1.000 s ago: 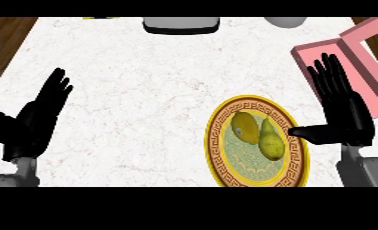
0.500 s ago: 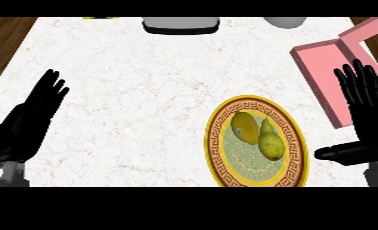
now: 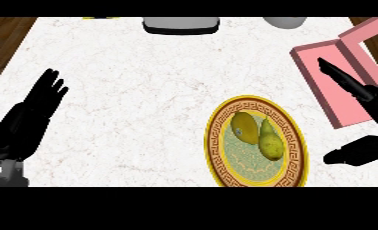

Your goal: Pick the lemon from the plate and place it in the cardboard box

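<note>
A yellow lemon lies on a gold-rimmed plate at the lower right, beside a greenish pear-shaped fruit. The pink box stands open at the right edge, right of and above the plate. My right hand is at the right edge, open, with its straight fingers over the box's inside and its thumb low beside the plate's right rim. It touches neither fruit. My left hand rests open at the left edge, fingers up.
A grey object sits at the counter's far edge, with a pale rounded one to its right. Dark wood floor shows past the counter's upper left corner.
My right hand has moved right, away from the plate, and now partly leaves the view with its fingers over the box. My left hand has drifted down and left a little.
</note>
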